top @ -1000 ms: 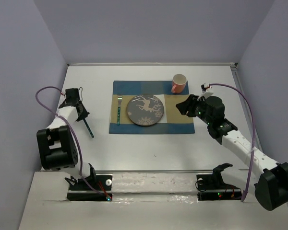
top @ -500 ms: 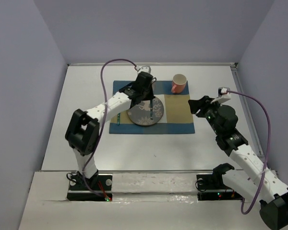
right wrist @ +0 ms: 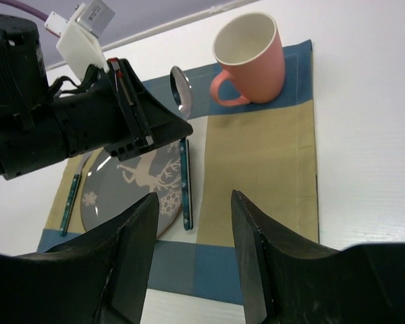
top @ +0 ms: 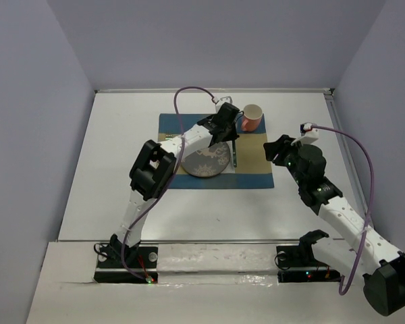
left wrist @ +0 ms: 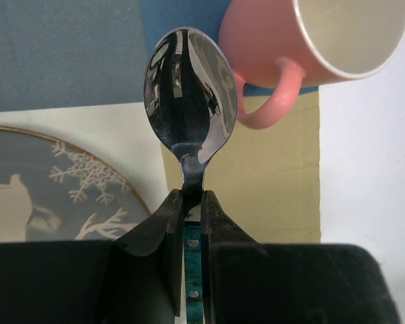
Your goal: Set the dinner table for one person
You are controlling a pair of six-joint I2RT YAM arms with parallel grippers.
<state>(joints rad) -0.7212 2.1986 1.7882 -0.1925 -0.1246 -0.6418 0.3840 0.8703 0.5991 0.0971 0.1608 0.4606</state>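
My left claw [left wrist: 192,196] is pinched shut on a spoon [left wrist: 189,101]. It grips the thin neck, just under the shiny round part. The two black fingers [left wrist: 163,229] press on both sides, with only the spoon between them.

My right claw [right wrist: 194,202] has its fingers apart and holds nothing. It hangs over the right side of the placemat [right wrist: 256,169] and touches nothing.

The big white desk [top: 121,189] lies under everything, and the placemat sits on it toward the far side.

The left wrist camera shows the spoon up close. Its round part is just beside the handle of the pink mug [left wrist: 290,40], with the grey plate [left wrist: 54,189] to the left. Only a little of the spoon's teal handle shows, down between the fingers.

The right wrist camera shows the spoon's whole teal handle [right wrist: 184,189]. It runs along the right edge of the plate [right wrist: 121,196], over the placemat. I cannot tell if it rests on the cloth or hangs just above. This view also shows another thin teal handle [right wrist: 69,196] left of the plate.

Only the top camera shows both arms at once. There the left claw [top: 228,125] is by the mug [top: 252,118], and the right claw [top: 273,148] is at the placemat's right edge.
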